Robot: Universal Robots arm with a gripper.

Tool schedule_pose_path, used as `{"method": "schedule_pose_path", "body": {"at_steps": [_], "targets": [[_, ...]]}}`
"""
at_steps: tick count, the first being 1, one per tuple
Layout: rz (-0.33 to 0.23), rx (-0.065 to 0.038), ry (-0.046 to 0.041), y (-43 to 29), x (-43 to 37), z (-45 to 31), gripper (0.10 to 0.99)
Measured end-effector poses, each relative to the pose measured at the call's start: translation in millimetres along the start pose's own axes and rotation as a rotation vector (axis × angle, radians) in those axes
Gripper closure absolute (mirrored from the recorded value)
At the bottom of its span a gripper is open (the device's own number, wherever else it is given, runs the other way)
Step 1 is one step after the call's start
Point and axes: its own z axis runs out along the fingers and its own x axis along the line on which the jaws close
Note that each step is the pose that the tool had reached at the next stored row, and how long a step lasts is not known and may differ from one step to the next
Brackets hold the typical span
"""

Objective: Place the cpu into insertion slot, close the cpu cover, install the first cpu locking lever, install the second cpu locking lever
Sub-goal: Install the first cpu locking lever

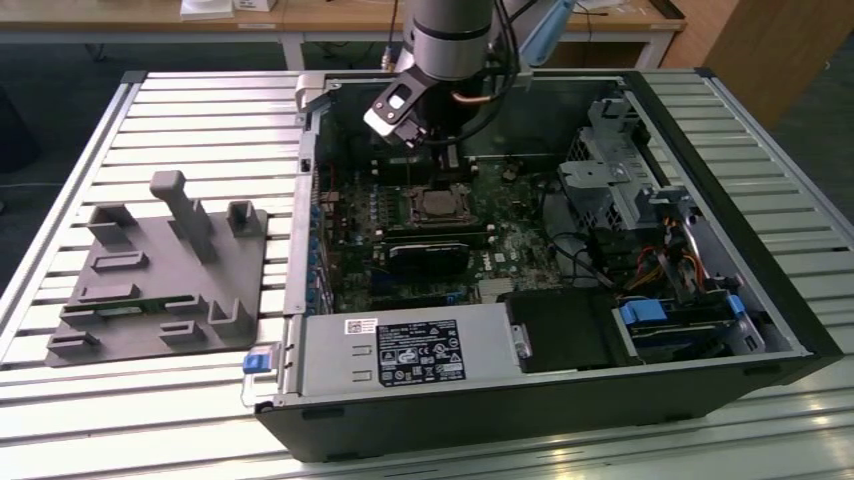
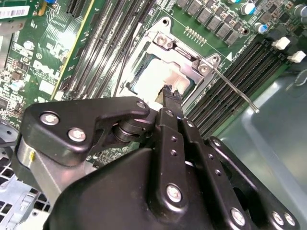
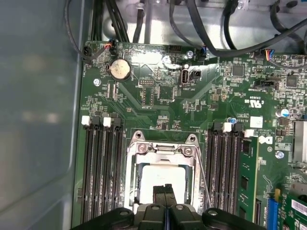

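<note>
In the exterior view the arm reaches down from the upper centre of the frame into an open computer case [image 1: 534,420] on the slatted table [image 1: 200,110], and its gripper [image 1: 451,160] hangs just above the insertion slot [image 1: 435,205]. In both wrist views the fingers [image 3: 160,191] [image 2: 171,94] are pressed together, empty, over the cpu [image 3: 158,173] [image 2: 152,76]. The cpu sits in the slot, with the cpu cover [image 3: 160,149] [image 2: 201,64] lying flat around it. A thin wire lever [image 2: 235,88] juts out beside the memory slots [image 3: 100,167].
</note>
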Motion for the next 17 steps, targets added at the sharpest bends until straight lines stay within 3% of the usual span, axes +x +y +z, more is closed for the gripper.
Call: {"method": "schedule_pose_path", "body": {"at_steps": [17], "targets": [[0.000, 0.000, 0.0000, 0.6, 0.0, -21.7, 0.980]]}}
